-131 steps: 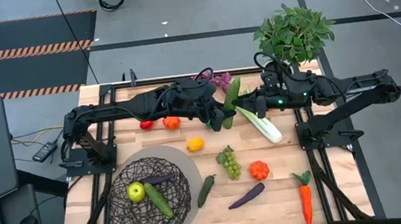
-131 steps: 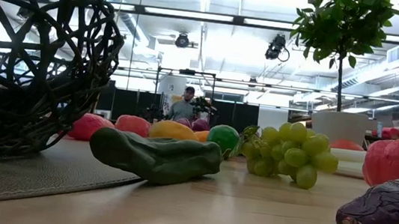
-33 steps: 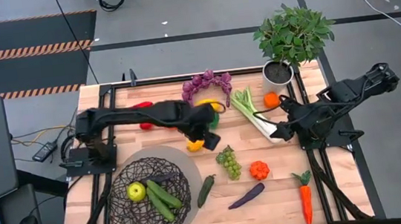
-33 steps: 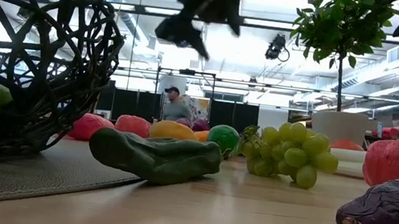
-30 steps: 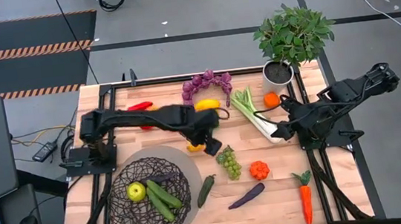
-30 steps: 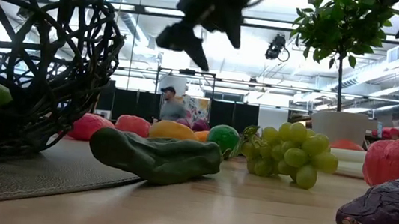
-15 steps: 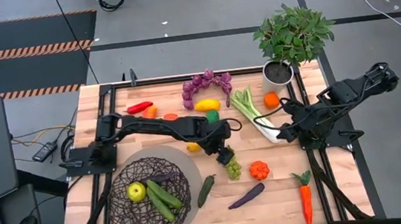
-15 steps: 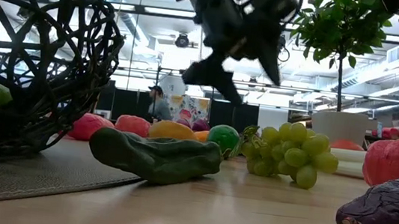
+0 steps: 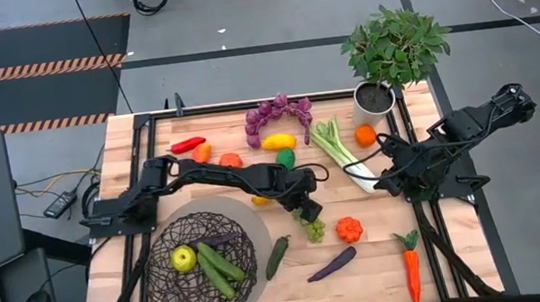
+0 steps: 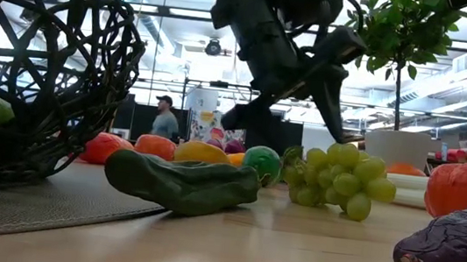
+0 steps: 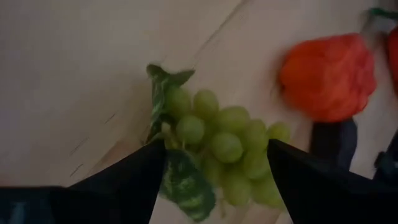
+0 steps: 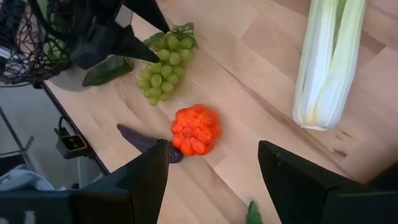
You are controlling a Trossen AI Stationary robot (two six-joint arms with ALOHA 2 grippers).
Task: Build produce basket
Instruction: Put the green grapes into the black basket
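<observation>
Wooden planks make up your table (image 9: 382,260), with toy produce scattered across it. Your left gripper (image 9: 309,213) reaches out over the middle of the table and hangs just above a bunch of green grapes (image 9: 313,229). Its fingers are spread apart, one on each side of the bunch, and they hold nothing. In the left wrist view the grapes (image 11: 217,146) lie between the two dark fingers (image 11: 134,180), with leaves at the stem end. In the low view the gripper (image 10: 293,111) hangs above the grapes (image 10: 338,178) without touching them.

Your right gripper (image 9: 381,177) waits at the table's right side, near the thick end of a celery stalk (image 9: 335,146). Its fingers are apart and empty too.

Your wire basket (image 9: 179,291) sits on a round grey mat (image 9: 246,214) at the near left corner. Inside it lie a green apple (image 9: 183,259), two cucumbers (image 9: 218,269) and a purple eggplant (image 9: 214,241).

Near the grapes are an orange pumpkin-shaped piece (image 9: 348,229), a dark green pepper (image 9: 277,257), a second eggplant (image 9: 331,263) and a carrot (image 9: 412,269). Along the far edge lie a string of purple onions (image 9: 276,113), a yellow pepper (image 9: 278,141), a red chilli (image 9: 187,145) and an orange (image 9: 365,135) beside a potted plant (image 9: 392,53). A person (image 10: 163,116) stands far back in the room.
</observation>
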